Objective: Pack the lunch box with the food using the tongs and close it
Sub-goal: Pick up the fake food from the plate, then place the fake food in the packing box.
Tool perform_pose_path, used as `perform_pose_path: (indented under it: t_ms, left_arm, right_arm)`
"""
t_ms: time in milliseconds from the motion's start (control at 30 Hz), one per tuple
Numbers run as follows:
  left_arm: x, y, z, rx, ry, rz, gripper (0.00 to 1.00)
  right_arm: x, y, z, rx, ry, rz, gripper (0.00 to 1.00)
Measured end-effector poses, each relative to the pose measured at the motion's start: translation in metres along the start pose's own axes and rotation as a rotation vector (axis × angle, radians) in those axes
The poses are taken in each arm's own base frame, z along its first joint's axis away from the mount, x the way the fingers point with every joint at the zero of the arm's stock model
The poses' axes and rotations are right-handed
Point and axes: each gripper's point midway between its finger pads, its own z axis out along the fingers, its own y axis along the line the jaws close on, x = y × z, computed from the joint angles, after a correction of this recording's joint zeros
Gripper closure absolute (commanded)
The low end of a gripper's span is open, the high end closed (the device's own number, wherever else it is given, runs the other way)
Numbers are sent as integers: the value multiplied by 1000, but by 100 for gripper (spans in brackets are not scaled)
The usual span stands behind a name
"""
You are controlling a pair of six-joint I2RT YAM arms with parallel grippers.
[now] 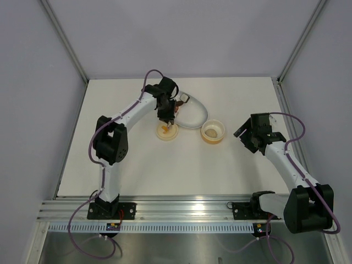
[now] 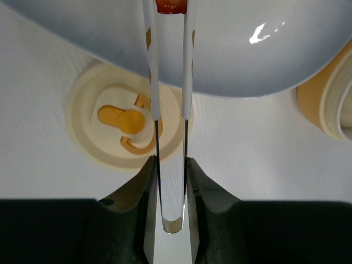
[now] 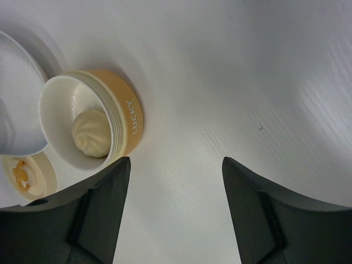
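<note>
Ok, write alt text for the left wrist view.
The left gripper clamps silvery tongs whose tips pinch a reddish food piece over the white dish. Beneath the legs lies the pale-yellow lid with its orange mark.

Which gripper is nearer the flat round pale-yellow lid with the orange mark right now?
Left. The left gripper, shut on the thin silvery tongs, hangs directly over the flat round pale-yellow lid; the right gripper sits well to its right, beyond the round pale-yellow tub.
</note>
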Motion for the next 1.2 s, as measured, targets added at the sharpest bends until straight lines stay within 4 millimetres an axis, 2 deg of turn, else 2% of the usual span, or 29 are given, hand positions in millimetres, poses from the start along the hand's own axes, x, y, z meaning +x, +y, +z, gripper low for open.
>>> perform_pose_path:
  t_ms: [200, 367, 633, 800, 1000, 1200]
  left_arm:
    - [0, -11, -49, 59, -81, 17, 100]
    - [7, -27, -71, 98, -113, 55, 100]
    - [45, -83, -78, 184, -69, 196, 100]
    - [67, -112, -80, 237, -37, 261, 100]
    - [86, -137, -81, 298, 0, 294, 100]
    - [95, -148, -60, 300, 44, 283, 100]
  right_arm:
    - [-1, 1, -5, 1, 0, -4, 24]
    - [-4, 2, -13, -12, -13, -8, 24]
    - [-4, 1, -16, -12, -15, -13, 24]
    - [-13, 3, -26, -36, -61, -6, 24]
    - [-17, 1, -28, -28, -86, -7, 24]
    - [-18, 1, -28, -25, -89, -7, 24]
